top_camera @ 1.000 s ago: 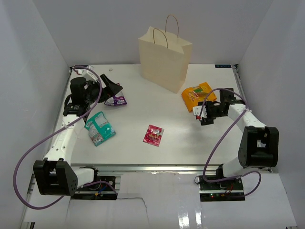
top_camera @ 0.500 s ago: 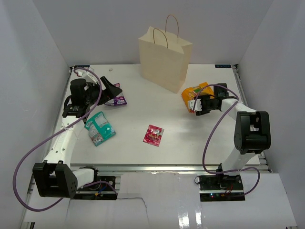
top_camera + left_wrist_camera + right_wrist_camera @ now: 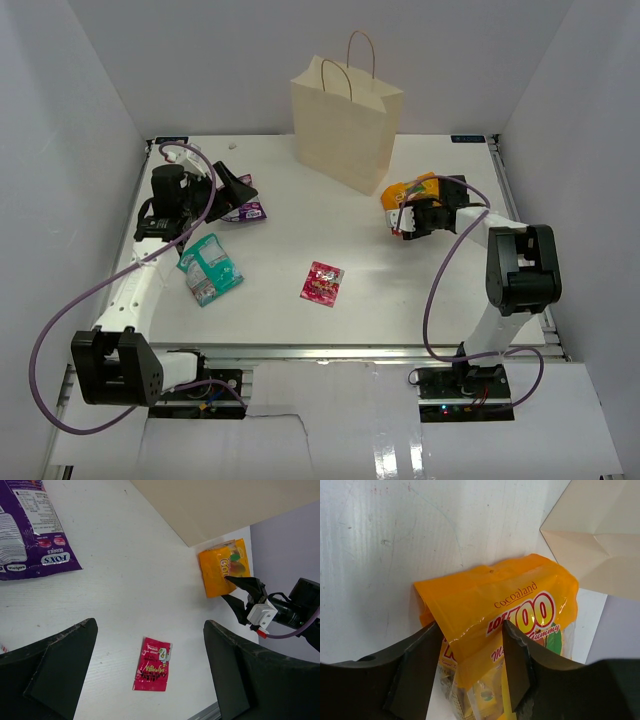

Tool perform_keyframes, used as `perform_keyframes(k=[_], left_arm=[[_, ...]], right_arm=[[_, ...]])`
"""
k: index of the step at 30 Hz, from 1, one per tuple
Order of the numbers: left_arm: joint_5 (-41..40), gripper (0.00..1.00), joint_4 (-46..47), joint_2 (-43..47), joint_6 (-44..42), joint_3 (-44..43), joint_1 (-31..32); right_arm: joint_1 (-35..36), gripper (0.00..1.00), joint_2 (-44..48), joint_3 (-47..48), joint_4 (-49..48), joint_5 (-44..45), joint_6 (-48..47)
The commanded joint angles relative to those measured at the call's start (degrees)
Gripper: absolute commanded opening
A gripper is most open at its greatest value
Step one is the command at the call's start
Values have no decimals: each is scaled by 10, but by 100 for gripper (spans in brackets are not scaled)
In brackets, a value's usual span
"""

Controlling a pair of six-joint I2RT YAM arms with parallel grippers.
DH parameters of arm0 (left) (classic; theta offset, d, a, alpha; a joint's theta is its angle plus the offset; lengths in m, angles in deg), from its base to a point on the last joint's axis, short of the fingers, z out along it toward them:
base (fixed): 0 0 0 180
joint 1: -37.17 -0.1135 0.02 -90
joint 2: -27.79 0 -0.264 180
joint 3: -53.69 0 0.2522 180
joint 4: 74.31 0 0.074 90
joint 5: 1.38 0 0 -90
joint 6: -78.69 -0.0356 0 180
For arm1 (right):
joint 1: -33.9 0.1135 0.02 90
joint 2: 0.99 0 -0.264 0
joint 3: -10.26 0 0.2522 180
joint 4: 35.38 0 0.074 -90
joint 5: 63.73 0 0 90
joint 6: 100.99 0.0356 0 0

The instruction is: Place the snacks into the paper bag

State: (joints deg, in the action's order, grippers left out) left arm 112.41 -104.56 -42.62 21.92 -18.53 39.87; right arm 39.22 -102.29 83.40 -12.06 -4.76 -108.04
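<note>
The paper bag [image 3: 345,125] stands upright at the back of the table, handles up. The orange-yellow bag [image 3: 412,192] lies just right of the bag's base. My right gripper [image 3: 404,216] is closing, its jaws either side of a raised fold of the orange-yellow bag [image 3: 505,610]. My left gripper [image 3: 238,188] is open and empty, held above the purple-and-white pack [image 3: 246,211]. The teal-and-white pack [image 3: 208,268] lies front left. The red-pink sachet [image 3: 322,283] lies mid-table and shows between my left fingers [image 3: 152,662].
White walls close in the table on the left, back and right. The paper bag's corner [image 3: 600,540] is just beyond the orange-yellow bag. The right arm's purple cable [image 3: 440,290] loops over the table's right side.
My right gripper has moved left and back onto the orange-yellow bag, its jaws now around the bag's near edge. The left gripper has barely shifted.
</note>
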Motion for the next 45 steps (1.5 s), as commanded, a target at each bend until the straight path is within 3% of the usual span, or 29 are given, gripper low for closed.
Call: perform_keyframes(k=[1,6,11,15,26,36,40,45], left_arm=[[5,98,1,0,-5,-13,0],[7,98,1,-8,-5,-17,0],[8,98,1,-12,-7,-18,-1],[8,98,1,-14,-10,-20,0],[9,98,7,-23,-10,-17,0],[19,98,16,-32,-5,-25,0],[17,98,15,-29,-6,-22,-1],[19,98,16,-28,-5,-20,0]], right_arm=[[4,55,-7,12,-21,-14,24],[5,32,-11,14,-40,-13,56],[3,18,-3,15,-40,-20,79],[-4,8,12,31,-40,-44,149],[-75,8,109,77,-58,-153,469],[-89,8,166,111,-137,-146,702],[-95,8,170,165,-170,-145,781],[-95,8,133,318,-227,-144,874]])
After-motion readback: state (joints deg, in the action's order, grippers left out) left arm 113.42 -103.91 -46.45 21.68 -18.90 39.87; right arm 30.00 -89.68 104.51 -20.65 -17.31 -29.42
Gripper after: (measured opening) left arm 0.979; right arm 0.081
